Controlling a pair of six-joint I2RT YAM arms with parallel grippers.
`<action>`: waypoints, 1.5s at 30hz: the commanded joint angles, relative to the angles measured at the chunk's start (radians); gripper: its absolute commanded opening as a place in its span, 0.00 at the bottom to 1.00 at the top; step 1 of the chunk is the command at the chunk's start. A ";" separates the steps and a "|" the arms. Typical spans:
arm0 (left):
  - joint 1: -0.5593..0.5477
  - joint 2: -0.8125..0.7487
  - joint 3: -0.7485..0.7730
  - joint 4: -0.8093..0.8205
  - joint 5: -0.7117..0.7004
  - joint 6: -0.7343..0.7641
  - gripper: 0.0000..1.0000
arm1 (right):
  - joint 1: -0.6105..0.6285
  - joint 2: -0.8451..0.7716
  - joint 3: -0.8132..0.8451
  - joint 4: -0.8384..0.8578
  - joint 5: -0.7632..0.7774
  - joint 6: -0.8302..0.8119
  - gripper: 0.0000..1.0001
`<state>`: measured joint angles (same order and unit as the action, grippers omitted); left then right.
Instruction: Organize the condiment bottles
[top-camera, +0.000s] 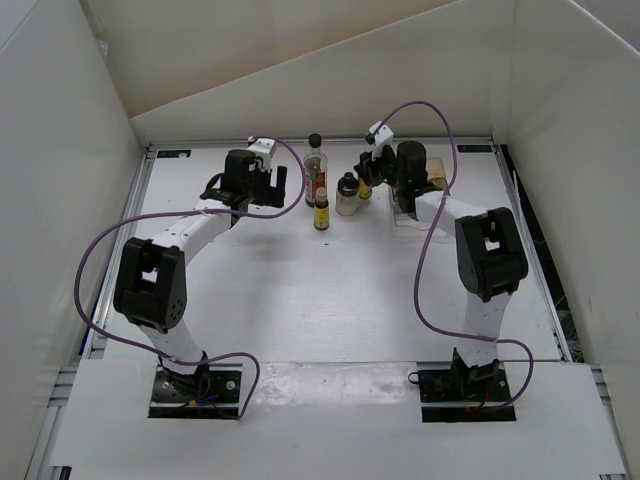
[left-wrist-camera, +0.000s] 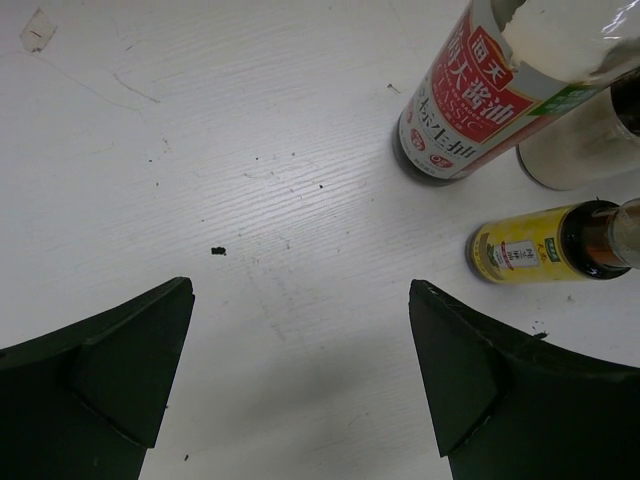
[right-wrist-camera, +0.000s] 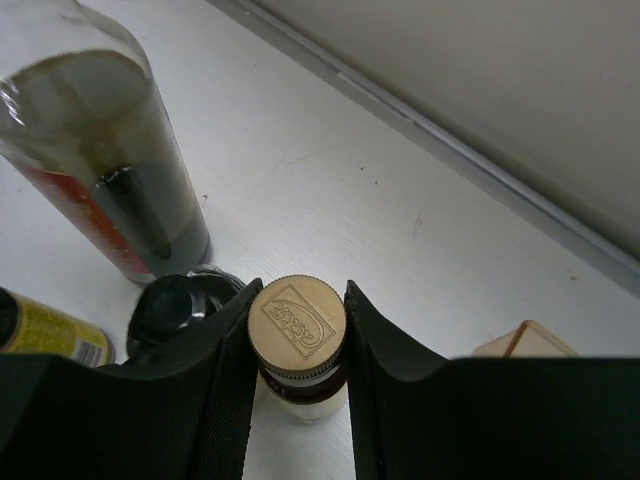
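Four condiment bottles stand at the back of the table. A tall clear bottle (top-camera: 316, 172) with a red label (left-wrist-camera: 468, 100) and black cap is at the left. In front of it stands a small yellow bottle (top-camera: 321, 211) (left-wrist-camera: 528, 246), with a squat black-capped jar (top-camera: 347, 195) (left-wrist-camera: 575, 140) beside it. My right gripper (top-camera: 371, 176) (right-wrist-camera: 299, 292) is shut on the gold ribbed cap of another small bottle (right-wrist-camera: 297, 322) (top-camera: 365, 189), which stands upright right of the jar (right-wrist-camera: 172, 312). My left gripper (top-camera: 250, 182) (left-wrist-camera: 300, 365) hangs open left of the bottles, holding nothing.
A clear-and-tan rack (top-camera: 412, 207) sits right of the held bottle, partly under my right arm; its tan corner (right-wrist-camera: 527, 341) shows beside the right finger. The back wall and table rim (top-camera: 200, 147) run close behind the bottles.
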<state>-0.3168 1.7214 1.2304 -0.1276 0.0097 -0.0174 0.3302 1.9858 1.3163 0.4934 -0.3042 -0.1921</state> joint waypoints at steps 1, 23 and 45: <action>-0.007 -0.080 -0.006 0.020 0.019 -0.015 1.00 | 0.006 -0.131 0.018 0.088 0.040 -0.084 0.00; -0.038 -0.105 -0.022 0.032 0.036 -0.026 1.00 | -0.129 -0.554 -0.287 0.053 0.217 -0.032 0.00; -0.062 -0.075 0.000 0.029 0.032 -0.016 1.00 | -0.272 -0.614 -0.577 0.252 0.208 0.063 0.00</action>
<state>-0.3710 1.6722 1.2171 -0.1184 0.0345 -0.0345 0.0864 1.3785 0.7284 0.5697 -0.0845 -0.1474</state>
